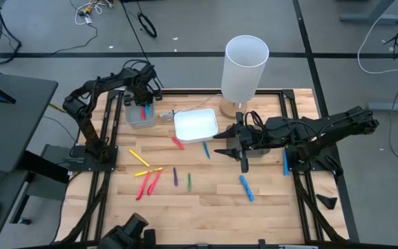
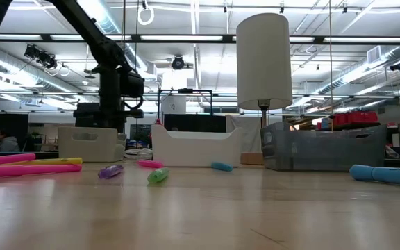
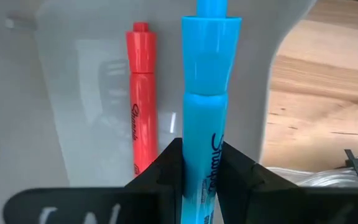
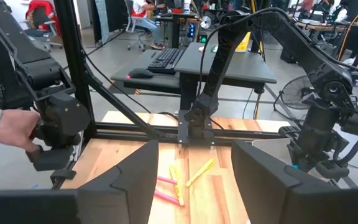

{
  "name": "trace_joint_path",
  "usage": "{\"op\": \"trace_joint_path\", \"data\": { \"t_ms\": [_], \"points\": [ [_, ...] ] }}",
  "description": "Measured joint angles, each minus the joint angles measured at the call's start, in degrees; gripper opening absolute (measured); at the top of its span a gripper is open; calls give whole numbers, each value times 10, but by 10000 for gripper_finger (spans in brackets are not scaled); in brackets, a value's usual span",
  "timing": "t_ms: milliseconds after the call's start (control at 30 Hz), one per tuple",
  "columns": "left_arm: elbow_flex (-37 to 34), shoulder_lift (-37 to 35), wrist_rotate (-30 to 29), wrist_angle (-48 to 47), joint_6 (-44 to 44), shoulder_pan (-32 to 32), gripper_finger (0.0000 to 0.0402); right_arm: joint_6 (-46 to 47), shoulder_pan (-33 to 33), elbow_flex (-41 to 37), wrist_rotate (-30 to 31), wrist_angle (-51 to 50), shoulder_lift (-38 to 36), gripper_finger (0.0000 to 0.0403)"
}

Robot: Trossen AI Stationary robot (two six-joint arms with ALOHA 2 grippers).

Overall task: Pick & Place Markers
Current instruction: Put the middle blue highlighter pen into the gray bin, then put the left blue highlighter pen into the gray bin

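Two markers matter right now: the blue marker (image 3: 207, 112) pinched between the left gripper (image 3: 199, 171) fingers, and a red marker (image 3: 140, 99) already lying in the grey tray (image 1: 141, 119) directly under it, near the table's far left corner. The blue one hangs roughly parallel to the red, just beside it, tip over the tray floor. I can't tell if it's touching the floor yet.

Right gripper (image 1: 235, 143) sits mid-table near the right side, jaws part open, holding nothing, next to the white tray (image 1: 195, 126).

The rest of the markers are loose on the table: a yellow/pink cluster (image 1: 146, 173) towards the near left, a purple (image 1: 175, 177) and a green (image 1: 188, 181) marker mid-table, and another blue (image 1: 246, 187) towards the near right.

Risks as I see them:
- Releasing too high could let the blue marker bounce or roll on the tray wall and tip out.
- Its tip points towards the tray's wall; if it's off-centre it could catch the rim and end up propped instead of flat.
- It could land on the red one and stack crooked, eating room for the next markers.
- On retract, the fingers could snag the tray edge and drag the tray.
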Motion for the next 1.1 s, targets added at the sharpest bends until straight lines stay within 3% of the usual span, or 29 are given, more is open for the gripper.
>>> {"op": "trace_joint_path", "data": {
  "t_ms": [100,333,533,900,1100],
  "points": [
    [0,0,1,0,-13,0,80,4,0,0,0,0,0,204],
    [0,0,5,0,-14,0,172,10,0,0,0,-3,0,204],
    [0,0,18,0,-13,0,222,11,0,0,0,-3,0,204],
    [0,-4,41,1,-11,0,233,4,0,0,0,-8,0,204],
    [0,-47,28,3,17,-16,233,1,0,0,0,-11,0,204]
  ]
}}
